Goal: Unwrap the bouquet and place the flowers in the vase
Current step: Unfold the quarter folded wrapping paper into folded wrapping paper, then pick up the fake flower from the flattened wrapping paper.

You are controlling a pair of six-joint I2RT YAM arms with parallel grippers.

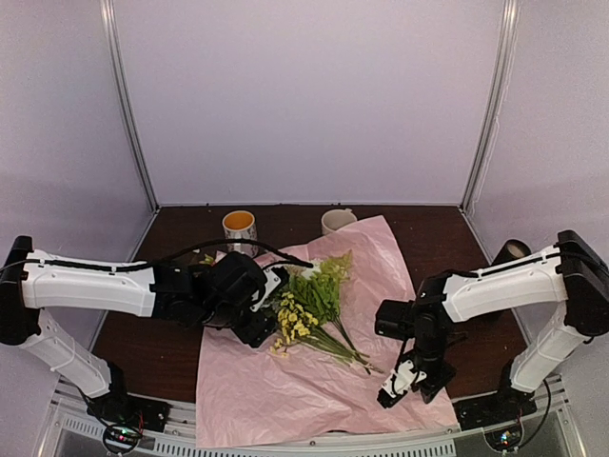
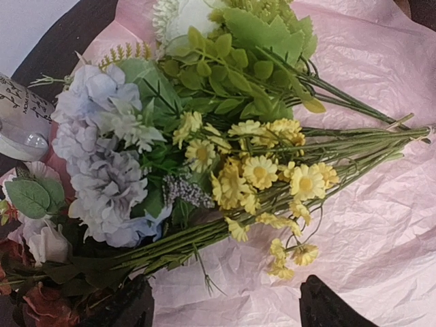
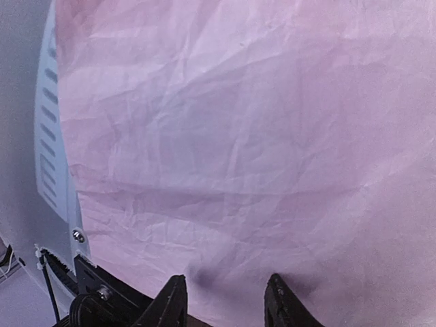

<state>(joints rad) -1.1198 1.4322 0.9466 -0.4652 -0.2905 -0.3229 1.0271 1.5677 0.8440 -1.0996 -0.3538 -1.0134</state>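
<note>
The unwrapped flowers (image 1: pixel 309 309) lie on the spread pink paper (image 1: pixel 314 390), blooms to the left and green stems (image 2: pixel 354 146) fanning right. In the left wrist view, yellow daisies (image 2: pixel 272 174) and a pale lilac bloom (image 2: pixel 102 163) fill the frame. My left gripper (image 1: pixel 271 309) (image 2: pixel 228 306) hangs open just over the stems, holding nothing. Over the paper's front right part (image 3: pixel 238 136), my right gripper (image 1: pixel 404 381) (image 3: pixel 226 286) is open, its jaws apart and empty. The black vase (image 1: pixel 512 250) stands at the right edge, mostly hidden behind the right arm.
A mug with an orange inside (image 1: pixel 239 225) and a cream mug (image 1: pixel 337 221) stand at the back of the dark table (image 1: pixel 162 352). A patterned mug (image 2: pixel 17 119) shows at the left of the left wrist view. The table's pale front rail (image 3: pixel 51 150) lies beside the paper.
</note>
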